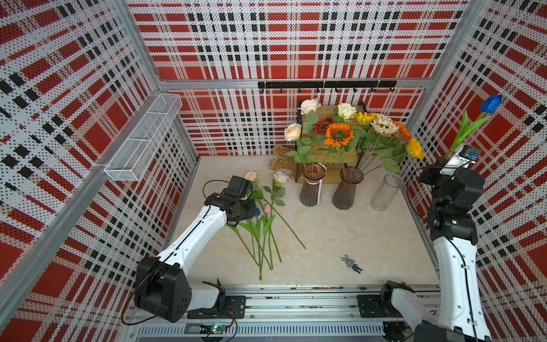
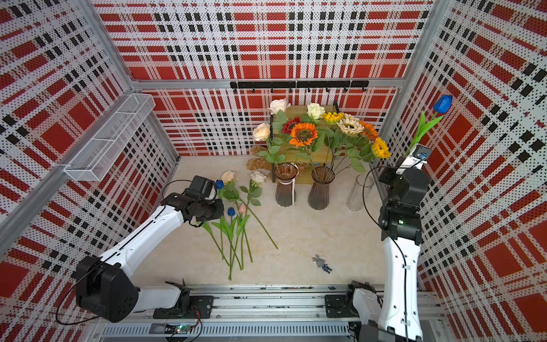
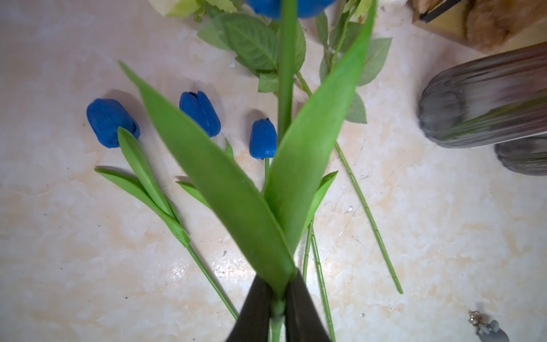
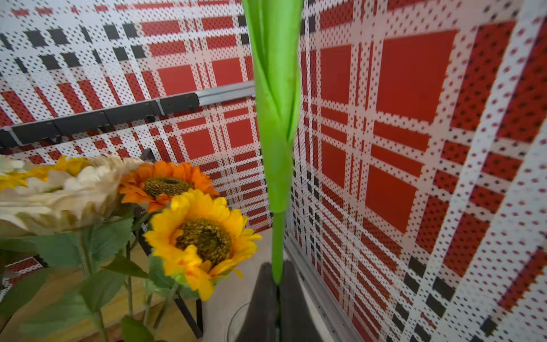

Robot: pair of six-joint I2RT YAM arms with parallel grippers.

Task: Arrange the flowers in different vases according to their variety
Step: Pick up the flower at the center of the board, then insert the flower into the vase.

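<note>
Right gripper (image 4: 278,282) pinches a blue tulip (image 1: 491,103) upright beside the clear vase (image 1: 386,192) — presumably for insertion; left gripper (image 3: 278,296), well apart, pinches a second tulip (image 3: 286,88).

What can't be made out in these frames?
Left gripper's fingertips: hidden under its own wrist in both top views.
Left-held tulip: bloom cut off by the left wrist view's edge.
Right-held tulip: bloom outside the right wrist view.
Clear vase: only a rim sliver beside the right gripper, cut by that view's edge.
Small figure: too small to identify in the top views.
</note>
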